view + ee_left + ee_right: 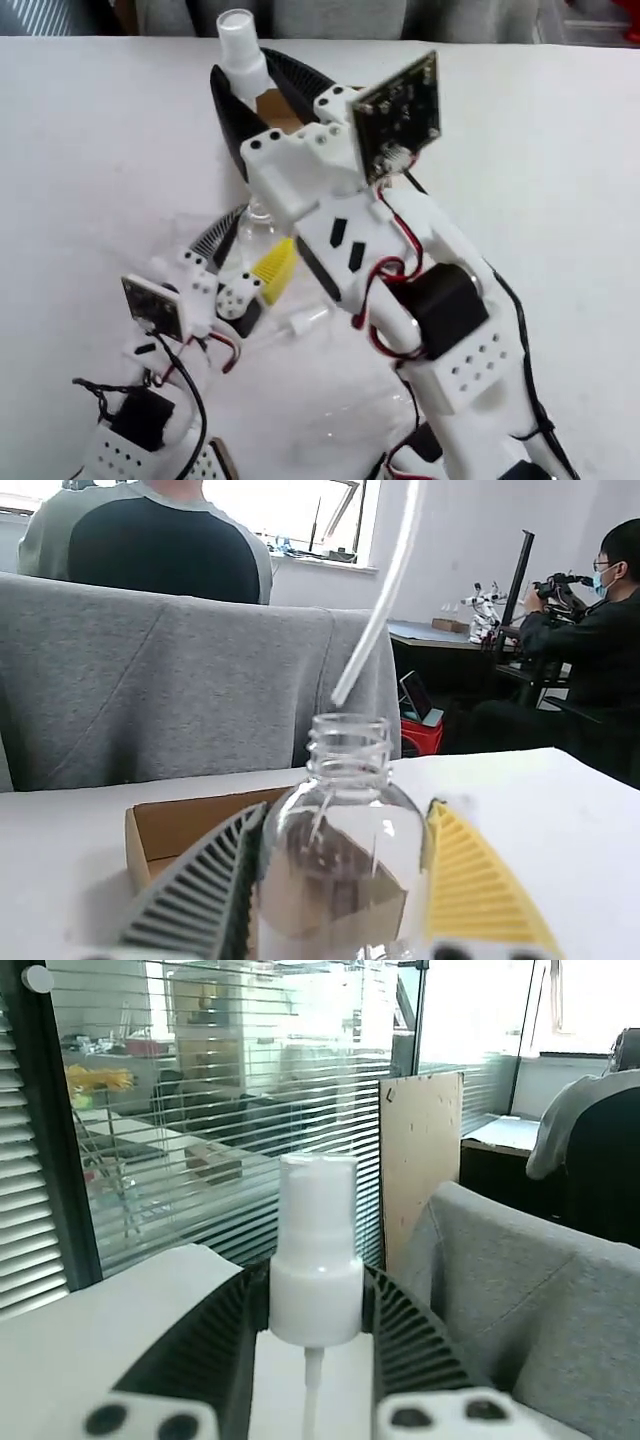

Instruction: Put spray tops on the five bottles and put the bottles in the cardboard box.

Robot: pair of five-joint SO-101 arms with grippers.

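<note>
Here, at the lower left of centre in the high view, the left jaws, one ribbed grey and one yellow, are clamped on the body of a clear bottle. The bottle stands upright on the white table, its long axis vertical and its open threaded neck pointing up. Just above that neck hangs the tip of a thin white dip tube, slanting slightly; whether it lines up with the mouth I cannot tell. Farther up the frame, the right arm crosses over the bottle and its black ribbed jaws grip a white spray top by the collar, nozzle end up and tube down. Behind the bottle sits the cardboard box, open side up; the bottle and arm hide most of its inside. Grey fabric rises beyond the table's far edge.
</note>
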